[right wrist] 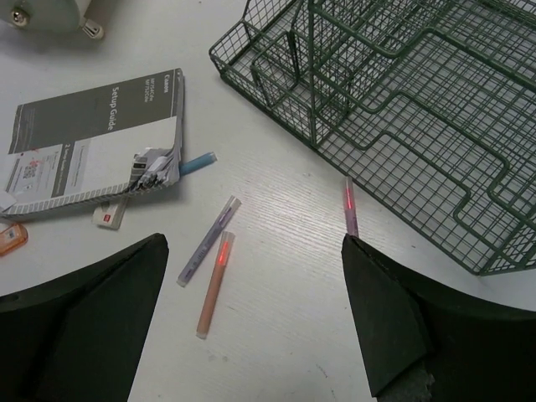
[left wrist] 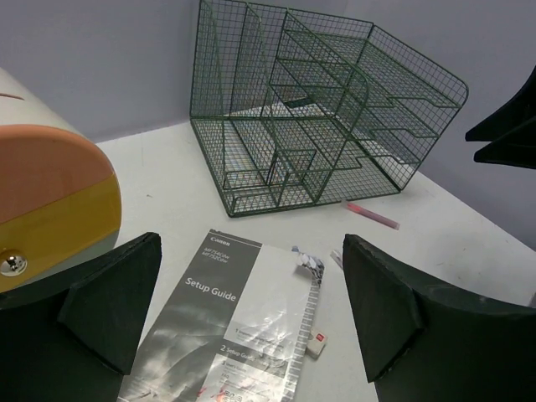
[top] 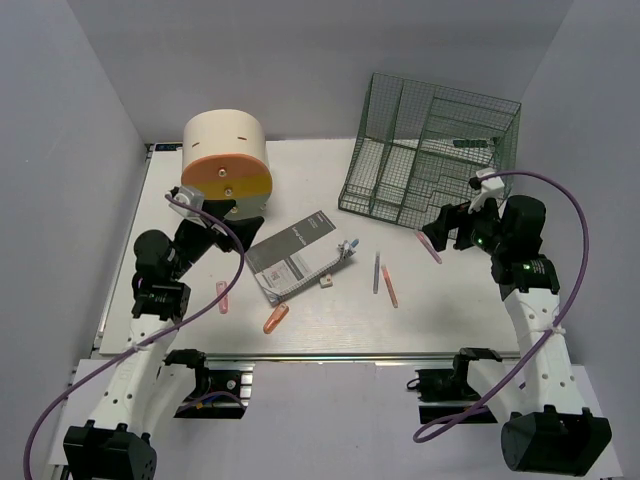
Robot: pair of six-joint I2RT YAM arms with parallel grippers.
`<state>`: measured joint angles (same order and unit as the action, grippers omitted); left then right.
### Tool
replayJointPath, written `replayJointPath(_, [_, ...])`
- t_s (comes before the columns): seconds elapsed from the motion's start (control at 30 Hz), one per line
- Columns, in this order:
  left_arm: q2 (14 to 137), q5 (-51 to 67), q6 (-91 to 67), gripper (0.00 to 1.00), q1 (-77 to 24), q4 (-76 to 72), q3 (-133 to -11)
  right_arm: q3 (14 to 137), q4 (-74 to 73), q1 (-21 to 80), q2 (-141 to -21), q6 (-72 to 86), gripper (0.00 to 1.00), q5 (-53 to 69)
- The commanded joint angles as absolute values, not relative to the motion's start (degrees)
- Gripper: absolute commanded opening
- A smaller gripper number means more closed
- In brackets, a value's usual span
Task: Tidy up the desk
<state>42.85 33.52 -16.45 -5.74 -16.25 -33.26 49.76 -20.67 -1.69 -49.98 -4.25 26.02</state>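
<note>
grey booklet (left wrist: pixel 239 331) cover reading "Canon" and "Setup Guide"

left arm (top: pixel 125 380): white links, black joints | right arm (top: pixel 532 322): same white and black, small green lights near the wrist | bases (top: pixel 100 452): black, rounded | cables (top: pixel 584 235): purple, one looping off each arm | fingers (left wrist: pixel 113 306): matte black, broad wedges with flat inner faces

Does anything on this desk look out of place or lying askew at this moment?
Yes. Scattered loose on the desk are a pink pen beside the wire rack, and a purple pen and an orange pen near the middle. The booklet lies askew to the desk edge.
</note>
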Motion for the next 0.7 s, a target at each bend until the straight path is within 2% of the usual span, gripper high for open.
replayJointPath(0.0, [42.98,35.07,-16.79,0.98,-5.54,-17.4,-33.05,51.68,-21.0,-1.49,-49.57,-4.57,0.89,28.12])
replayJointPath(0.23, [44.12,35.51,-17.14,0.98,-5.54,-16.96,-33.75,48.69,-26.53,-1.14,-45.53,-25.82,0.89,43.85])
replayJointPath(0.33, [44.3,35.6,-17.31,0.98,-5.54,-16.96,-33.84,50.09,-30.05,-1.05,-45.96,-28.73,0.89,40.8])
replayJointPath(0.43, [44.74,35.86,-17.49,0.94,-5.54,-16.88,-33.93,52.2,-34.18,-0.88,-47.28,-32.07,0.89,39.2])
replayJointPath(0.53, [45.52,37.0,-18.02,0.73,-5.54,-17.58,-34.01,53.61,-38.04,-0.79,-48.51,-34.53,0.89,42.52])
replayJointPath(0.57, [46.14,37.61,-18.28,0.58,-5.54,-17.75,-34.1,53.44,-37.97,-0.88,-48.52,-35.15,0.89,43.41])
replayJointPath(0.67, [47.37,38.23,-18.46,0.32,-5.54,-17.4,-34.63,50.37,-33.5,-0.62,-48.43,-30.77,0.89,45.26])
